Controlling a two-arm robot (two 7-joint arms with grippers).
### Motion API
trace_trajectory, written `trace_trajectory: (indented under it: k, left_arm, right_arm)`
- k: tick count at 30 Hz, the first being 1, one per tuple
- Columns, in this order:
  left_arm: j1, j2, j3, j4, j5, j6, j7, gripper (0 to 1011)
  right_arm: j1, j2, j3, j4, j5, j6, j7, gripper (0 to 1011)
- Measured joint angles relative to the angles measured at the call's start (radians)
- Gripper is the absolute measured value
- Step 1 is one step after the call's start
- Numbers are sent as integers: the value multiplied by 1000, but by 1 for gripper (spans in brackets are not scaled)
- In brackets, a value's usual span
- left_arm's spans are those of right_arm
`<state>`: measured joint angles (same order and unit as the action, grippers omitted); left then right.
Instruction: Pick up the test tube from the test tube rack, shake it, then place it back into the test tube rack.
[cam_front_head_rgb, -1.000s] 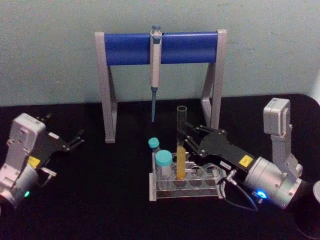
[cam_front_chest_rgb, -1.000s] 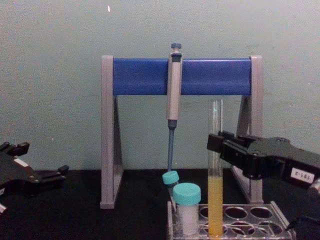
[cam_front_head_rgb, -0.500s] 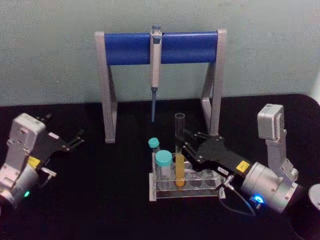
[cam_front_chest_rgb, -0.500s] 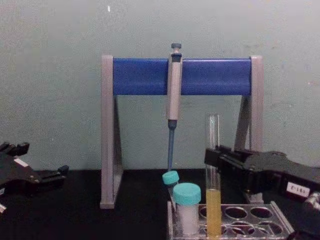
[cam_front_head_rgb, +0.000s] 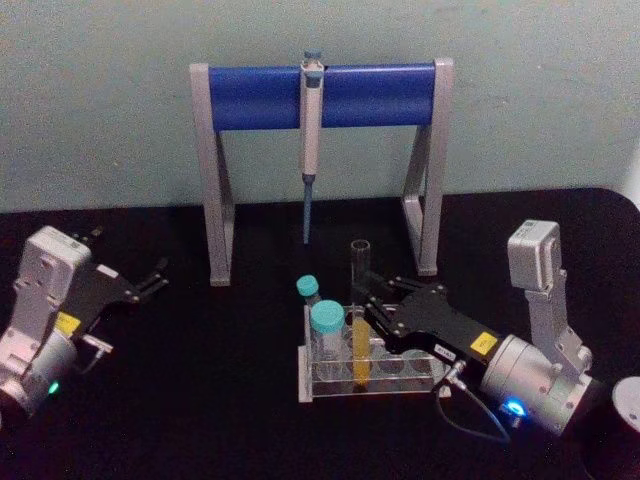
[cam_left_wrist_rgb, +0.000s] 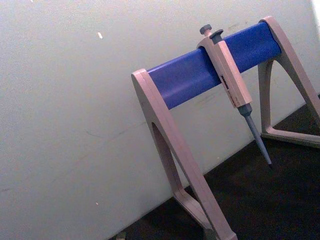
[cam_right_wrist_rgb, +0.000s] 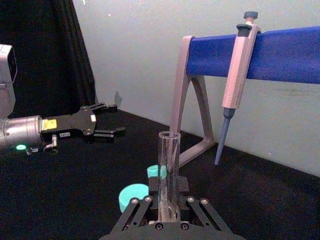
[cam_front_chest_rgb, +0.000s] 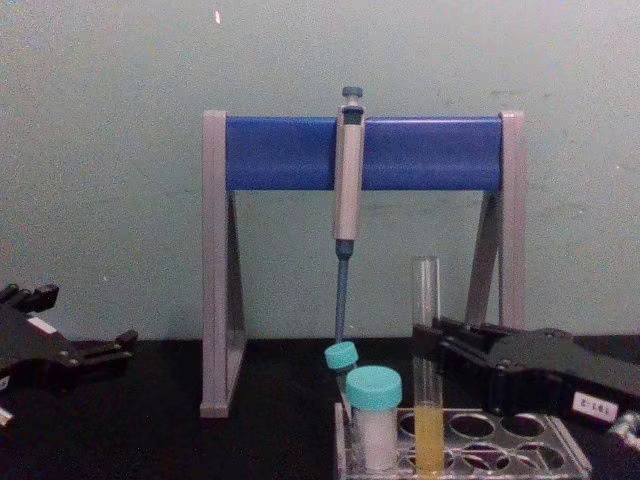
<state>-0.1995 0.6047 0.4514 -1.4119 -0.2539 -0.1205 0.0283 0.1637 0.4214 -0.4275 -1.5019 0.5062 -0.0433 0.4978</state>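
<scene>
the test tube (cam_front_head_rgb: 359, 315) stands upright in the test tube rack (cam_front_head_rgb: 372, 371), in a hole of the front row, its yellow-orange liquid filling the lower part and its open mouth well above the rack. the right gripper (cam_front_head_rgb: 372, 303) reaches in from the robot's right with its black fingers (cam_front_chest_rgb: 452, 338) on either side of the tube's middle; in the right wrist view the glass (cam_right_wrist_rgb: 168, 175) rises straight between the two finger linkages and they look closed against it, so the gripper appears to be clamped on the tube. the chest view (cam_front_chest_rgb: 428, 365) shows the tube from the side, seated in the rack (cam_front_chest_rgb: 500, 445) with the finger ends above the top of the liquid. two teal-capped vials (cam_front_head_rgb: 327, 335) sit in the rack's left end, just beside the tube.

farther left, well apart from the rack, the left gripper (cam_front_head_rgb: 156, 277) rests low over the black table (cam_front_head_rgb: 220, 400), its fingers parted and holding nothing; the right wrist view shows it across the table (cam_right_wrist_rgb: 107, 122) with the prongs spread.

at the back, a grey-and-blue stand (cam_front_head_rgb: 320, 95) carries a hanging pipette (cam_front_head_rgb: 310, 140), tip down. the left wrist view looks past the table at this stand (cam_left_wrist_rgb: 200, 75) and pipette (cam_left_wrist_rgb: 232, 85) against the pale wall.
</scene>
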Motion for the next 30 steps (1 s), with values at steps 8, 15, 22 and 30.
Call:
trace_trajectory:
  k: [8, 15, 22, 30]
  left_arm:
    - [0, 0, 0, 0, 0, 0, 0, 1001]
    - [0, 0, 0, 0, 0, 0, 0, 1001]
    - [0, 0, 0, 0, 0, 0, 0, 1001]
    - [0, 0, 0, 0, 0, 0, 0, 1001]
  right_arm:
    - [-3, -4, -1, 6, -3, 4, 0, 226]
    - [-3, -4, -3, 7, -9, 5, -3, 226]
    - [-3, -4, -3, 7, -9, 5, -3, 226]
    - [-3, -4, -3, 7, -7, 5, -3, 381]
